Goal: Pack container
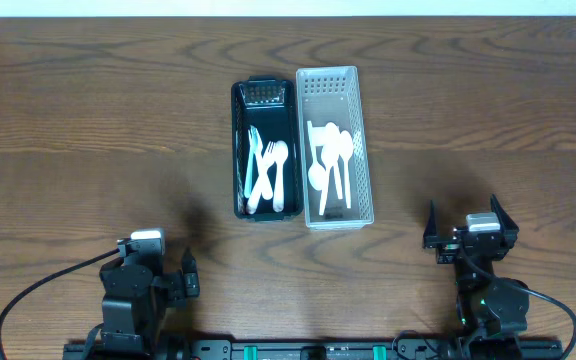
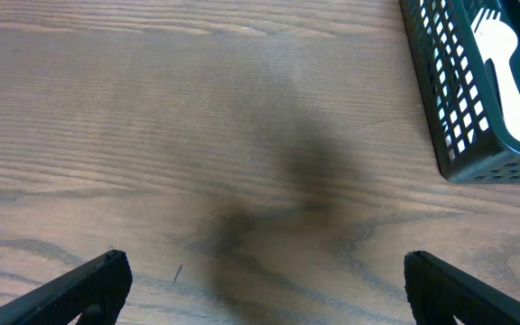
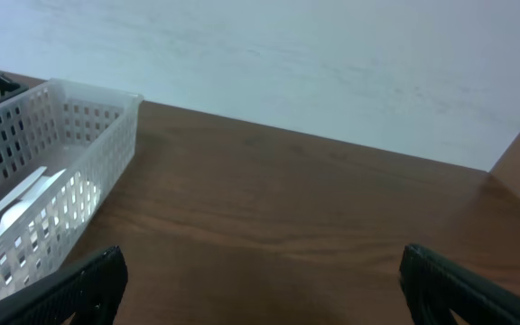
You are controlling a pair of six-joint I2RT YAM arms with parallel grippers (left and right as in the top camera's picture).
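Note:
A black slotted basket (image 1: pixel 240 150) stands at the table's middle with white plastic forks and a spoon (image 1: pixel 268 170) in it. Touching its right side is a white slotted basket (image 1: pixel 366 150) holding several white spoons (image 1: pixel 330 160). The black basket's corner (image 2: pixel 459 117) with a white fork (image 2: pixel 504 72) shows in the left wrist view. The white basket (image 3: pixel 52 162) shows at the left of the right wrist view. My left gripper (image 2: pixel 260 280) is open and empty at the near left (image 1: pixel 173 275). My right gripper (image 3: pixel 260 280) is open and empty at the near right (image 1: pixel 468 225).
The wooden table (image 1: pixel 88 120) runs to a pale wall at the far edge (image 3: pixel 332 63). Black cables (image 1: pixel 28 295) loop outward from both wrists toward the near edge.

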